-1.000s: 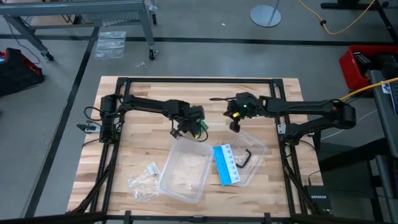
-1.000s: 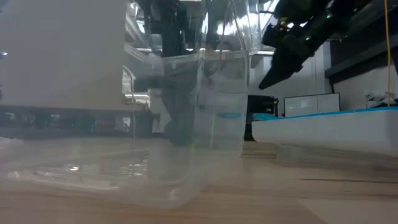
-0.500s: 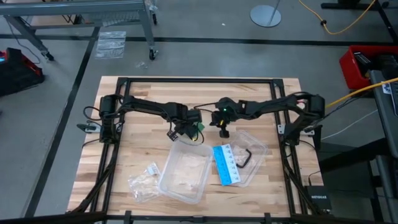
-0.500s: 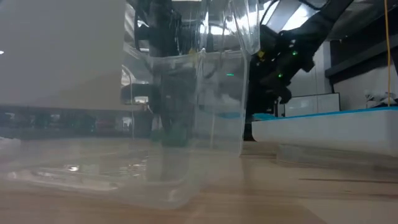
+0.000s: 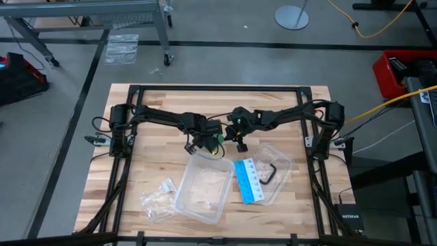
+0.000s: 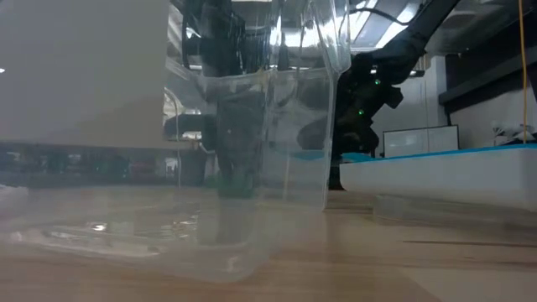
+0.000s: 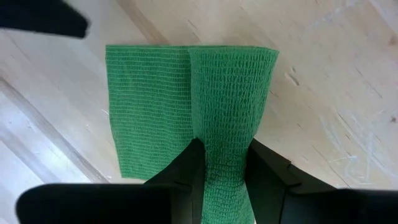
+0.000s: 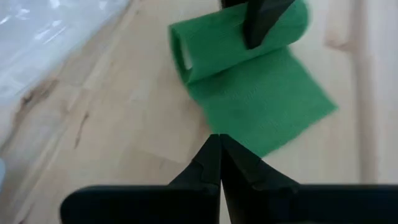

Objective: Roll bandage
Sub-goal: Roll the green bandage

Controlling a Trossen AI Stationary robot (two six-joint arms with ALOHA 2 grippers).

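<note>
The dark green bandage [image 7: 186, 93] lies on the wooden table behind the clear container. One part is rolled into a cylinder [image 8: 239, 40], and a flat tail [image 8: 261, 109] is spread on the wood beside it. My left gripper [image 7: 224, 146] points steeply down and is shut on the rolled part [image 5: 217, 140]. My right gripper [image 8: 219, 138] is shut. It slants down from the table's right, and its tips stand at the near edge of the flat tail [image 5: 240, 145]. My left gripper pinches the rolled part of the bandage [image 7: 225, 140] between its two fingers, partway along the roll's length. The fingers come from above, pointing down, and lie across the roll. The roll rests on the table, and the tail lies flat beside it. My right gripper has its shut tips at the tail's edge [image 8: 214, 127]; I cannot tell whether they touch it.
A clear plastic container [image 5: 201, 188] stands just in front of the grippers. To its right lies a clear lid [image 5: 280, 164] with a blue-and-white card [image 5: 248, 180] and a black bent piece [image 5: 269, 173]. A crumpled clear wrapper [image 5: 157, 198] lies at the near left.
My right gripper has swung toward the table's left and down toward the bandage, rolling its wrist, and stays shut. It now stands close beside my left gripper. The bandage has come down a little with my left gripper.
</note>
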